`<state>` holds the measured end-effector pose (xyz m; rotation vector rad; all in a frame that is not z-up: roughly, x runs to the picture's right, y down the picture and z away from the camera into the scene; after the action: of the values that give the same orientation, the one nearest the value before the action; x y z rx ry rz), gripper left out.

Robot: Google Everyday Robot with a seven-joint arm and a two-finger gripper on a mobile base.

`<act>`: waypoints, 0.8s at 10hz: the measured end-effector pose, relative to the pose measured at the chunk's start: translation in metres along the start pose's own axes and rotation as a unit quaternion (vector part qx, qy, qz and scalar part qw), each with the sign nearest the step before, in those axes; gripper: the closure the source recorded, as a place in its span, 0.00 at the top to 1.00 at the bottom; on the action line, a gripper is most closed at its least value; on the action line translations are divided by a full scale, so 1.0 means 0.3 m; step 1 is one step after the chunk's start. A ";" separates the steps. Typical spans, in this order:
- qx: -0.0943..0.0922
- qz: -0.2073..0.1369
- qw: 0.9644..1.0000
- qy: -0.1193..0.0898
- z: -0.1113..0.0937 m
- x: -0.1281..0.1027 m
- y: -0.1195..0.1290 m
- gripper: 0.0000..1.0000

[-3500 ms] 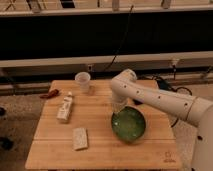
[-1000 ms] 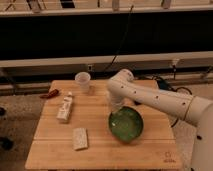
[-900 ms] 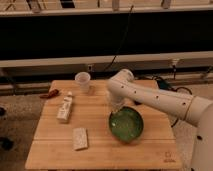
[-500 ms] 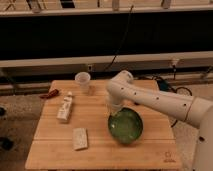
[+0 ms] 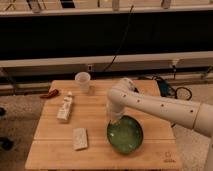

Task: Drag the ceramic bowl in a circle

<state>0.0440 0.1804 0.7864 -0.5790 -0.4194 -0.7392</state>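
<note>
The ceramic bowl is wide, shallow and glossy green. It is held tilted above the wooden table toward the front right. My white arm reaches in from the right and bends down over the bowl. My gripper is at the bowl's far left rim and holds it. The arm's wrist hides the fingertips.
A translucent plastic cup stands at the table's back. A white carton lies at the left. A pale sponge lies at the front left. A red-handled tool lies at the far left edge. Cables hang behind the table.
The bowl has moved a little to the left and toward the front edge, and my gripper has moved with it.
</note>
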 end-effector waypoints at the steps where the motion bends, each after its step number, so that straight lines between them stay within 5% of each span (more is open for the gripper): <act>1: 0.000 0.010 1.000 0.000 -0.009 0.023 0.032 0.00; 5: -0.008 0.056 0.998 0.012 -0.059 0.205 0.151 0.00; 8: -0.008 0.069 0.997 0.019 -0.061 0.308 0.094 0.00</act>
<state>0.1292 0.1391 0.8130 -0.6019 -0.3362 -0.6213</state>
